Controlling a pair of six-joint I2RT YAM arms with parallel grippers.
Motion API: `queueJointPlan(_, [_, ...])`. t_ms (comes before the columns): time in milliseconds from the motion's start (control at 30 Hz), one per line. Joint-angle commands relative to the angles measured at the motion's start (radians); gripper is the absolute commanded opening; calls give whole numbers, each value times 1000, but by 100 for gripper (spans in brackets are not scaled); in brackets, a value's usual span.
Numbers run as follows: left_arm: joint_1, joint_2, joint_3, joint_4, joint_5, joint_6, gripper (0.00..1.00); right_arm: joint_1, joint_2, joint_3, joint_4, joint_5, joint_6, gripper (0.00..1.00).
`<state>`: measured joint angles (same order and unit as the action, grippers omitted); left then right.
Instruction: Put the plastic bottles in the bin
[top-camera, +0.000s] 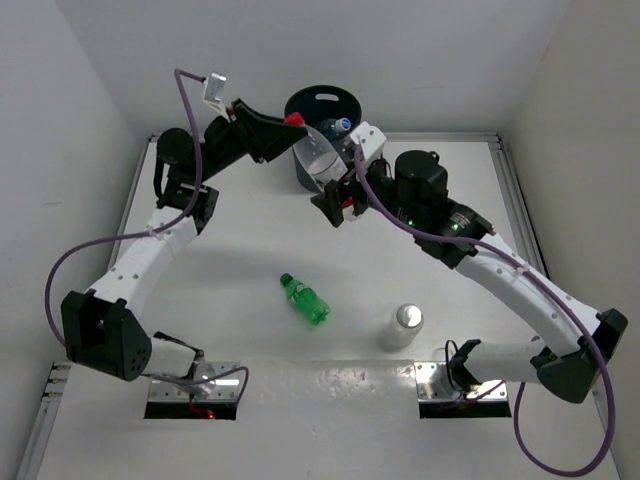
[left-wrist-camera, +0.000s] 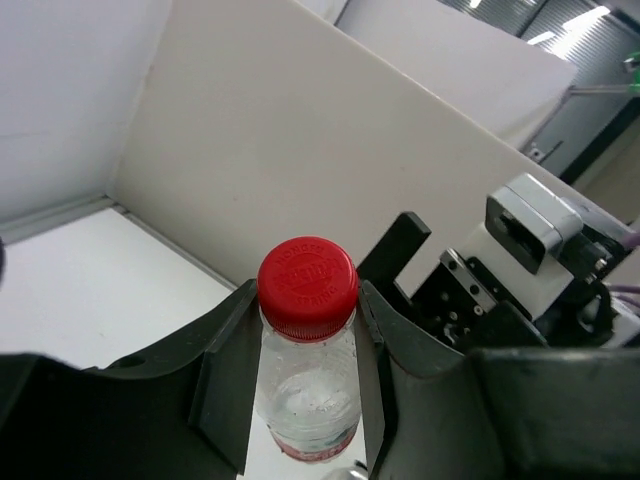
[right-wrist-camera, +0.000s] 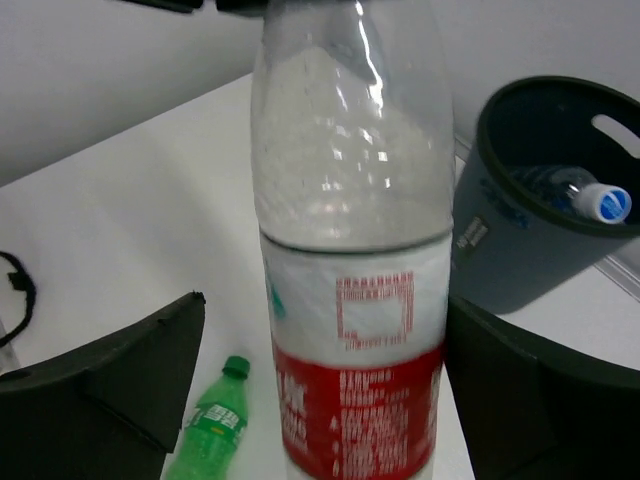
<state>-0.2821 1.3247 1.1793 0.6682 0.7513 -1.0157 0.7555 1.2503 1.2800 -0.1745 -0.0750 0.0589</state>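
**Item: clear bottle, red cap, red-and-white label, off the desk beside the bin**

Hanging tilted as the clear bottle (top-camera: 318, 152) just beside the rim of the bin (top-camera: 300, 103), clear of the desk (top-camera: 250, 330). Being pinched at the neck, right under the red cap, by the left end effector (left-wrist-camera: 307, 325), closed on it from both sides. Being flanked at the labelled body by the right end effector (right-wrist-camera: 335, 385), spread wide, with a gap showing on one side only and no contact.

Handling, judged: looking empty, so likely weighing little; thin walls probably denting under a hard squeeze; smooth plastic probably sliding along the fingers. Rating the neck below the cap ring as the surest hold, since the ring is blocking any slip downward; the label band as second choice.

Lying already inside the bin: a blue-capped bottle (right-wrist-camera: 598, 203). Waiting on the desk, well apart from the bin: a green bottle (top-camera: 305, 300) on its side, and a silver-topped can (top-camera: 402, 328) near it.
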Motion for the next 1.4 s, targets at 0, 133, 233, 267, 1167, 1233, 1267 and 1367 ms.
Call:
queueJointPlan(0, [30, 63, 141, -42, -111, 181, 0, -88, -31, 48, -5, 70, 48, 96])
queueJointPlan(133, [64, 181, 270, -7, -185, 275, 0, -211, -94, 24, -34, 70, 82, 96])
queueJointPlan(233, [64, 263, 409, -47, -248, 431, 0, -303, -150, -20, -63, 61, 82, 96])
queueJointPlan(267, [64, 313, 442, -61, -266, 469, 0, -353, -182, -30, -66, 57, 79, 96])
queueJointPlan(1167, [-8, 719, 654, -100, -498, 1042, 30, -562, -279, -165, -305, -106, -2, 96])
queueJointPlan(1233, [-8, 709, 629, -145, -440, 1033, 72, -559, -247, -130, -403, -134, -27, 96])
queueJointPlan(1267, [-8, 694, 629, -163, -423, 1014, 85, -558, -205, -119, -460, -190, -51, 96])
queueJointPlan(1367, [-17, 653, 629, -242, -366, 996, 100, -558, -145, -64, -619, -288, -155, 95])
